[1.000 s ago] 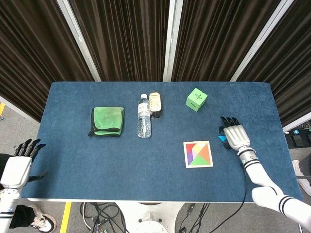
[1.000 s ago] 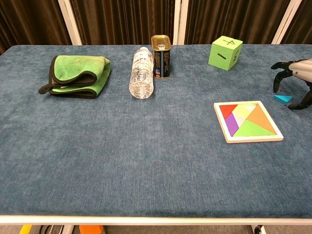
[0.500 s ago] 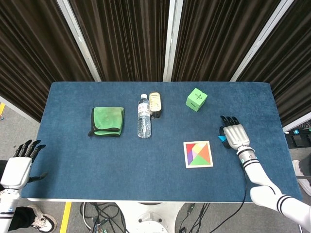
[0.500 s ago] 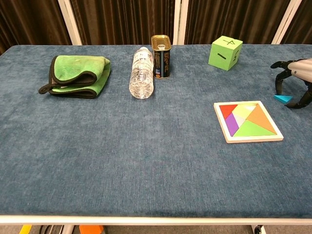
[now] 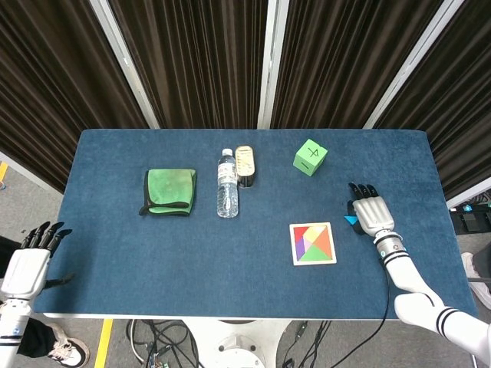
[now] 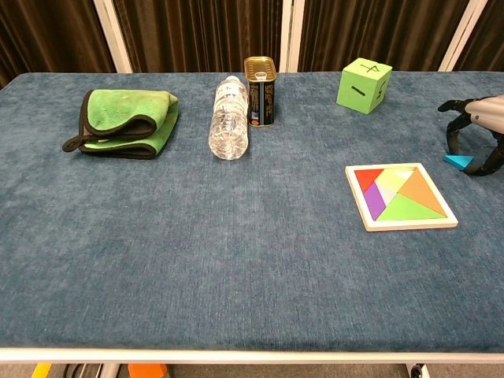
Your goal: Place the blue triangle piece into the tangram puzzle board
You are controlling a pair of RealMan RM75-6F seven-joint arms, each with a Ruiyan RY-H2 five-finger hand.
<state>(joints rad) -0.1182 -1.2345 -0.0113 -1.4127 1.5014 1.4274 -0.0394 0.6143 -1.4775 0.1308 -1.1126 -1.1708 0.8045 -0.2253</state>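
The blue triangle piece (image 6: 457, 161) lies flat on the table cloth, just right of the tangram board (image 6: 410, 226), which holds several coloured pieces. My right hand (image 6: 490, 112) arches over the triangle, one finger at its left edge and the thumb at its right. From the head view the right hand (image 5: 372, 215) leaves most of the triangle (image 5: 350, 220) in view, beside the board (image 5: 313, 263). My left hand (image 5: 27, 264) hangs off the table's near left corner with its fingers spread and nothing in it.
A green cube (image 6: 364, 85) stands behind the board. A tin can (image 6: 261, 79) and a lying water bottle (image 6: 229, 116) sit at the back centre, and a folded green cloth (image 6: 126, 122) at the back left.
The right hand's fingers have drawn in slightly around the blue triangle, which still lies on the cloth. The left hand has barely moved.
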